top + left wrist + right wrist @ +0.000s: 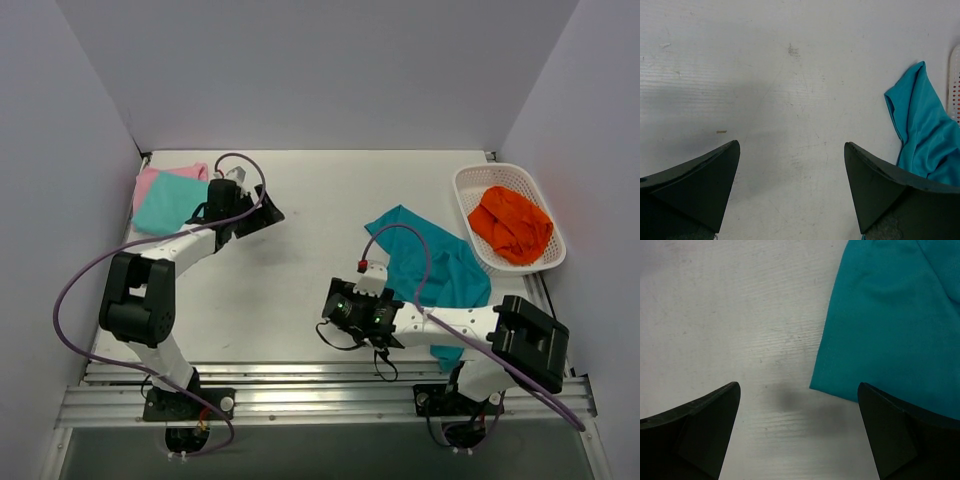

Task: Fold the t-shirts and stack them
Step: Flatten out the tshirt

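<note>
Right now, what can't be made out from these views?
- Top view: teal t-shirt near end, under the right arm.
- Top view: right edge of the aqua-mint t-shirt and pink t-shirt, behind the left arm.
- Right wrist view: teal t-shirt cut off by the frame's top and right edges.
- Top view: orange cloth in the basket, bunched; type unclear.

The left arm (180,245) and right arm (455,322) are white links with blocky black joints. Each trails a looping purple cable (75,290). Their fingers (695,185) are dark wedges.
</note>
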`<move>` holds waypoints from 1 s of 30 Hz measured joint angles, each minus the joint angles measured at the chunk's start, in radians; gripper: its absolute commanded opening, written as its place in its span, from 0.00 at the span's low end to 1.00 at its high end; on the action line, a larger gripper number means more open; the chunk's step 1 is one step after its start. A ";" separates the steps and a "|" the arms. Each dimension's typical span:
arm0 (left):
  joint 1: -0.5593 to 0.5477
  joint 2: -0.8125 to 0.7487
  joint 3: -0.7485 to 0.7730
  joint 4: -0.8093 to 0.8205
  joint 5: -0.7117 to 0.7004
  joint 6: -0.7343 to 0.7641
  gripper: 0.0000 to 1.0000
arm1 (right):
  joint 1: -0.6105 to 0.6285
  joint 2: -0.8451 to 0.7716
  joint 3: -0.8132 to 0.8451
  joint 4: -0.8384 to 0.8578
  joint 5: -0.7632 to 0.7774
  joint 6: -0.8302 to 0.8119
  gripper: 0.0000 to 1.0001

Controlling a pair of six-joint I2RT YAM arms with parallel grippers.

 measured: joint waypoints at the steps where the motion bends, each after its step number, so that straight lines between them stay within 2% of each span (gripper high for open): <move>1: 0.002 0.000 -0.002 0.002 0.003 0.000 0.94 | -0.001 -0.002 -0.011 -0.002 0.000 0.008 1.00; 10: 0.011 0.000 -0.016 0.029 0.027 -0.001 0.94 | -0.007 0.161 -0.001 0.104 0.025 0.012 1.00; 13: 0.022 0.000 -0.023 0.032 0.031 -0.001 0.95 | -0.020 0.193 0.007 0.171 0.047 -0.006 0.94; 14: 0.025 0.000 -0.025 0.036 0.034 -0.001 0.94 | -0.023 0.206 0.011 0.192 0.054 -0.013 0.90; 15: 0.031 -0.002 -0.028 0.037 0.037 -0.001 0.94 | -0.027 0.218 0.015 0.213 0.061 -0.021 0.76; 18: 0.045 -0.012 -0.045 0.048 0.045 -0.001 0.94 | -0.035 0.246 0.014 0.286 0.068 -0.045 0.45; 19: 0.051 -0.017 -0.053 0.051 0.048 -0.001 0.95 | -0.038 0.255 0.010 0.315 0.068 -0.049 0.40; 20: 0.057 -0.021 -0.061 0.056 0.050 -0.002 0.94 | -0.042 0.266 0.007 0.344 0.063 -0.049 0.23; 21: 0.064 -0.025 -0.068 0.061 0.053 -0.004 0.95 | -0.046 0.277 0.006 0.373 0.060 -0.052 0.17; 25: 0.087 -0.027 -0.083 0.073 0.071 -0.007 0.95 | -0.053 0.335 0.003 0.512 0.029 -0.027 0.11; 26: 0.094 -0.027 -0.085 0.076 0.077 -0.008 0.94 | -0.053 0.347 0.000 0.542 0.019 -0.024 0.03; 27: 0.098 -0.027 -0.088 0.082 0.080 -0.009 0.94 | -0.053 0.357 -0.001 0.572 0.005 -0.022 0.00; 30: 0.109 -0.027 -0.093 0.097 0.089 -0.010 0.95 | -0.053 0.388 0.001 0.656 -0.040 -0.007 0.00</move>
